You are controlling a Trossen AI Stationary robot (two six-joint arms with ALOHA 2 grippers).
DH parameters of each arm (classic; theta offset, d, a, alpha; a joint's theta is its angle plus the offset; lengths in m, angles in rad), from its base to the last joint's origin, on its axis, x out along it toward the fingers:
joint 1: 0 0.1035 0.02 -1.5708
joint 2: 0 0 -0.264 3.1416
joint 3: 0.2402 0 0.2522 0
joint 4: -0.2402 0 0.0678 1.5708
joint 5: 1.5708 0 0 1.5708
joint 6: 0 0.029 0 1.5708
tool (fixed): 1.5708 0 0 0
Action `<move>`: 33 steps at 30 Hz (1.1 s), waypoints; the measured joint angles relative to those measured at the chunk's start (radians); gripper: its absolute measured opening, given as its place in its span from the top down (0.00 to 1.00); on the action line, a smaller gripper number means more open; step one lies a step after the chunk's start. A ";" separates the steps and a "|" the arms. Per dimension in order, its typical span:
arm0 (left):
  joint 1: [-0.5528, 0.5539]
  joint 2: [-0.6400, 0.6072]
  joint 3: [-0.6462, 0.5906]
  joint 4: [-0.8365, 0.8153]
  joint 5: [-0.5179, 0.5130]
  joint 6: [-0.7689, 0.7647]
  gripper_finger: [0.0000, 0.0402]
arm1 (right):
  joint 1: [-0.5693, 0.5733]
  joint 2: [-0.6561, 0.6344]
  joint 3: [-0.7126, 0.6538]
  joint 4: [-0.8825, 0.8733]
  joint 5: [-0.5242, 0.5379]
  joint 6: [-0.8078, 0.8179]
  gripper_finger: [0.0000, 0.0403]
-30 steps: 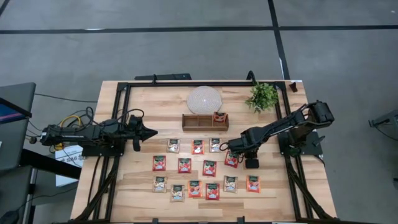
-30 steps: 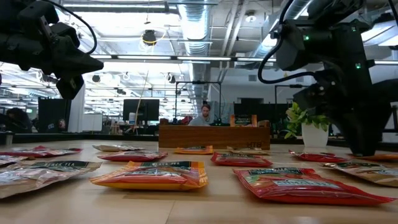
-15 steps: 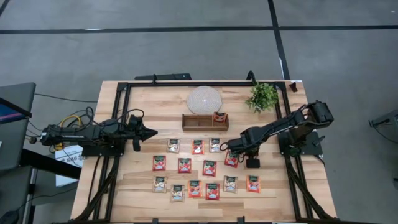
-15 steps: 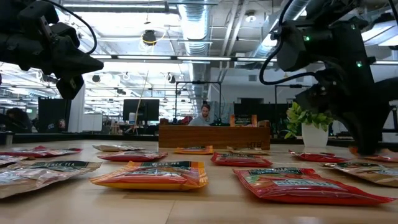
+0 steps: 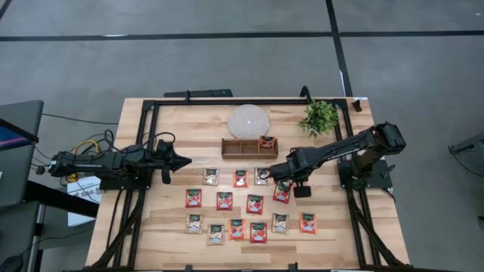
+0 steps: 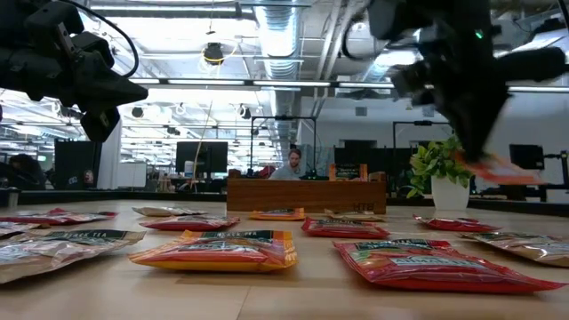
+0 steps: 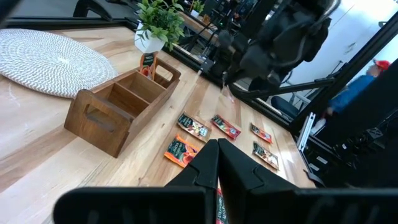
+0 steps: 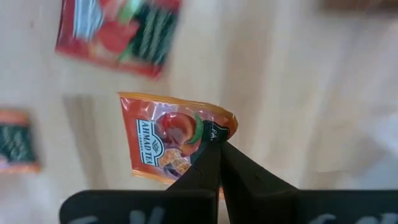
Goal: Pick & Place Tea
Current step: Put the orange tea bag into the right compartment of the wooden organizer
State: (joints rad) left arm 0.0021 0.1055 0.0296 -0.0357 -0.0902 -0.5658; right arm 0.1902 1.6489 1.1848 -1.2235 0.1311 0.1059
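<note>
Table: pale wood table (image 5: 174, 219), open office behind.
Right gripper (image 8: 214, 146): clamped on one orange sachet (image 8: 174, 140) — lifted clear.
Tray (image 5: 249, 147): just ahead, one sachet inside.
Left: about fourteen loose.
Left gripper (image 7: 214, 155): shut, empty — idle.

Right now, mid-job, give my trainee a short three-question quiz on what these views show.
1. True or false: the right tool is shut on a tea sachet lifted off the table.
2. Which compartment of the wooden tray already holds a sachet, seen from above? A) left B) middle C) right
3. Fill in: the left tool is shut and holds ____.

Key: 1 true; 2 C; 3 nothing.
</note>
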 joint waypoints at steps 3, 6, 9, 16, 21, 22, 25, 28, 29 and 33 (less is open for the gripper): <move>0.000 0.000 0.000 0.000 0.000 0.000 1.00 | -0.005 0.000 0.074 -0.003 0.082 -0.007 1.00; 0.000 0.000 0.000 0.000 0.000 0.000 1.00 | -0.014 -0.001 0.142 -0.002 0.182 -0.010 1.00; 0.000 0.000 0.000 0.000 0.000 0.000 1.00 | -0.028 -0.002 0.192 -0.003 0.296 -0.010 1.00; 0.000 0.000 0.000 0.000 0.000 0.000 1.00 | -0.061 -0.002 0.253 0.014 0.522 -0.010 1.00; 0.000 0.000 0.000 0.000 0.000 0.000 1.00 | -0.072 0.000 0.254 0.053 0.567 -0.052 1.00; 0.000 0.000 0.000 0.000 0.000 0.000 1.00 | -0.074 0.004 0.254 0.059 0.576 -0.058 1.00; 0.000 0.000 0.000 0.000 0.000 0.000 1.00 | -0.079 0.009 0.254 0.065 0.583 -0.064 1.00; 0.000 0.000 0.000 0.000 0.000 0.001 1.00 | -0.088 0.008 0.254 0.111 0.582 -0.080 1.00; 0.000 0.000 0.000 0.000 0.000 0.001 1.00 | -0.091 0.008 0.254 0.133 0.582 -0.088 1.00; 0.000 0.000 0.000 0.000 0.000 0.016 1.00 | -0.117 0.008 0.251 0.223 0.577 -0.144 1.00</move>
State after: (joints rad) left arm 0.0025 0.1055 0.0296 -0.0357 -0.0903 -0.5498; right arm 0.0730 1.6566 1.4361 -1.0010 0.7077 -0.0380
